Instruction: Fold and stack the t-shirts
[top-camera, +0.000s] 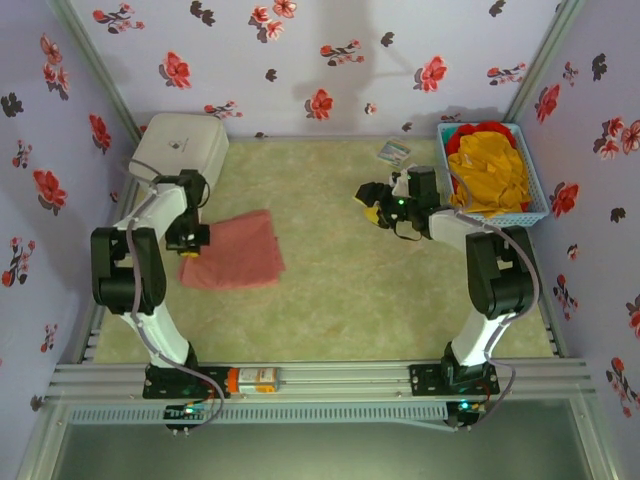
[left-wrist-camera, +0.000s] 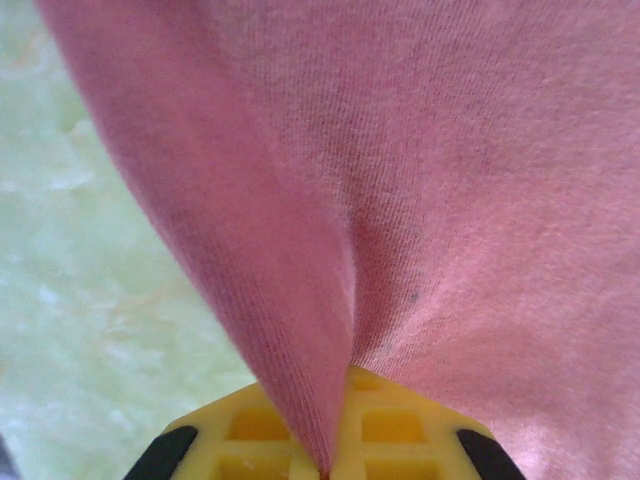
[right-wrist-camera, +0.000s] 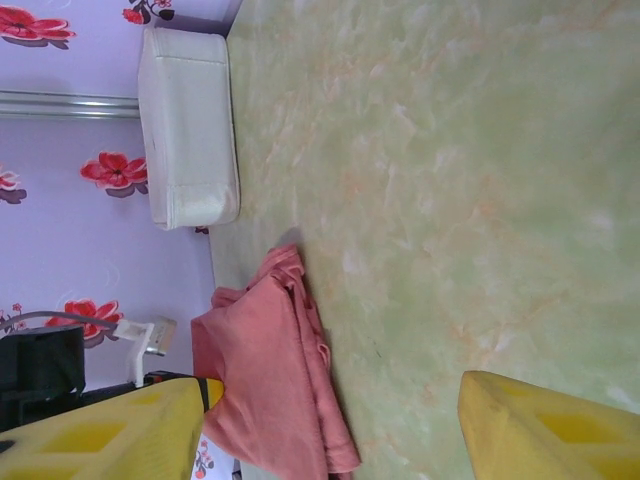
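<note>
Top external view has my left hand (top-camera: 190, 248) down at the left side of the pink t-shirt (top-camera: 236, 250), which lies roughly folded on the table (top-camera: 380, 300) near its left edge, just in front of the white box (top-camera: 180, 150) in the far left corner. Seen from the left wrist, that hand (left-wrist-camera: 325, 455) is pinched shut on a fold of the pink cloth (left-wrist-camera: 450, 200), which rises out of the closed jaws in a tight crease.

My right hand (top-camera: 372, 205) hovers over the far right part of the table, jaws apart and holding nothing, just beside the blue basket (top-camera: 537, 205) in the far right corner. The yellow t-shirt (top-camera: 487, 178) and the red t-shirt (top-camera: 487, 131) are bundled in that basket, unfolded. From the right wrist I look between my spread fingers (right-wrist-camera: 110, 430) across the table at the pink t-shirt (right-wrist-camera: 265, 385) and the white box (right-wrist-camera: 190, 130) behind it; the layers look uneven, with a loose edge poking out.

I judge I am partway through folding the first shirt, with nothing stacked so far. Next I would carry the pinched edge over to square the fold, keeping it low so the layers underneath do not drag, then let go and flatten it before the right hand reaches for a shirt in the basket.
</note>
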